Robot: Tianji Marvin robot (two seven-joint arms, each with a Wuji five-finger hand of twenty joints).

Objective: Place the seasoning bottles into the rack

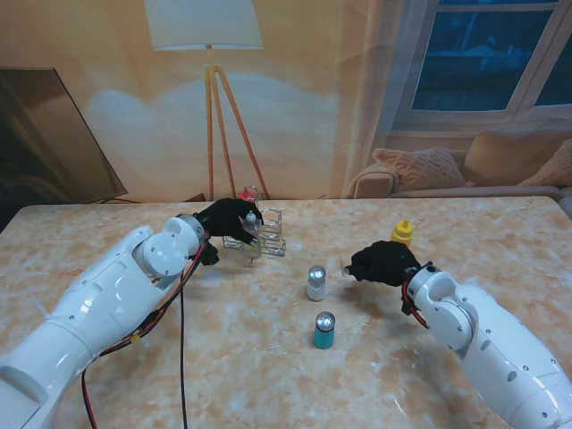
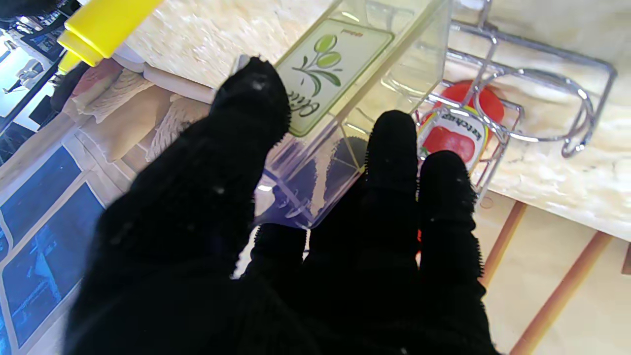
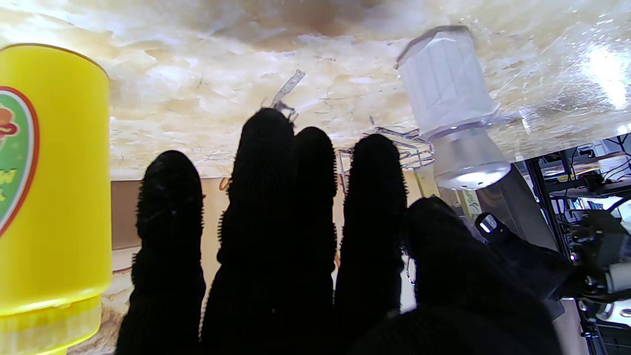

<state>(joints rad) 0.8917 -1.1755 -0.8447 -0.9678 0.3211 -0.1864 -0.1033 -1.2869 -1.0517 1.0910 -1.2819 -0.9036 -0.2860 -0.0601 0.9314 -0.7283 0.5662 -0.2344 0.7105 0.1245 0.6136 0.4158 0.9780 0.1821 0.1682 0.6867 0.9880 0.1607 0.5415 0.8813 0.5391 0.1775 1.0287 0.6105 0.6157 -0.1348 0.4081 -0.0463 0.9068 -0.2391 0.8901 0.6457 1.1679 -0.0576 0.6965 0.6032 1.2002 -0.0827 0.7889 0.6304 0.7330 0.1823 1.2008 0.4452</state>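
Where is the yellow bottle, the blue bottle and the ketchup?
yellow bottle (image 1: 402, 233): stand view, its body.
blue bottle (image 1: 323, 337): stand view, its blue body under the silver cap.
ketchup (image 2: 451, 138): left wrist view, its tomato label, inside the wire rack.

Floor lamp (image 1: 211, 54) by wall — sofa (image 1: 465, 170) under window (image 1: 487, 54)

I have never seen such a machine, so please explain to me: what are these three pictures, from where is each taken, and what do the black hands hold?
It is a robot with two white arms and black-gloved five-finger hands. The wide picture looks down from its stand; the other two come from cameras on each wrist, shown upside down. The left hand grips a clear olive-label bottle at the wire rack, where a ketchup bottle already sits. The right hand holds nothing, beside a yellow bottle. On the table also stand a white shaker and a teal shaker.
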